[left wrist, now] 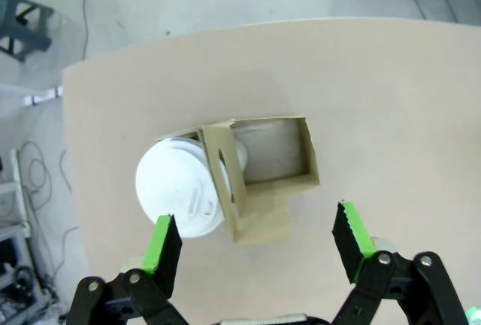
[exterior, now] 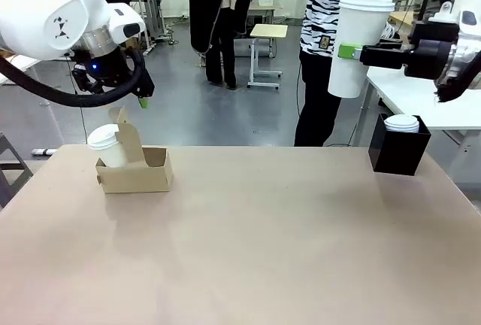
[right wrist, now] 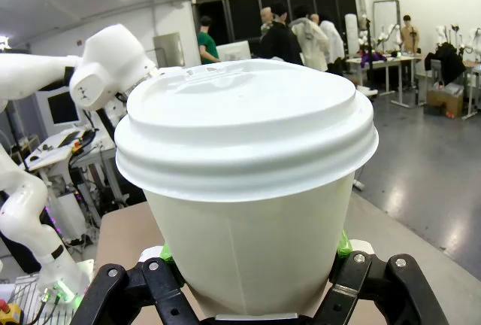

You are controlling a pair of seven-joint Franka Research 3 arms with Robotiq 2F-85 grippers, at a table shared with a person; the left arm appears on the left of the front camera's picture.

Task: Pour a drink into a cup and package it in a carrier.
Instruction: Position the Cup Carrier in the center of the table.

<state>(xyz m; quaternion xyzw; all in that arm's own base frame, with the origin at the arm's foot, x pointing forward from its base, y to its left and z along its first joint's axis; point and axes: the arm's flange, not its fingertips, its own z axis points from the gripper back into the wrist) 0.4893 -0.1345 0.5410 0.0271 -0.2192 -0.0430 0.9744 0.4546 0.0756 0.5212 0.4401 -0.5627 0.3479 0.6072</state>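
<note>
The carrier (exterior: 143,176) is a low brown cardboard tray with a tall tab sticking up from its middle, and the tab has a little hole in it. It sits flat on the table (exterior: 263,242), on the robot's left side and near the far edge. A small cup (exterior: 105,146) stands in the slot on one side of the tab. It is white and has a round white lid on top. The slot on the other side of the tab looks like a square brown box when seen from above. The left fingers (exterior: 143,101) hang in the air just above the carrier. They are spread wide apart and hold nothing. From the left wrist, the carrier and the small cup lie below, between the two green pads. The right fingers (exterior: 346,52) are up high on the robot's right side. They are squeezed tight on a big cup (exterior: 359,39), one green pad on each side. The big cup is tall, white and made of paper, with a white lid, and it stands straight up in the air. Below it and a bit to the side, a black box (exterior: 398,156) sits on the far right corner of the table with a white lid (exterior: 402,123) showing at its top.
</note>
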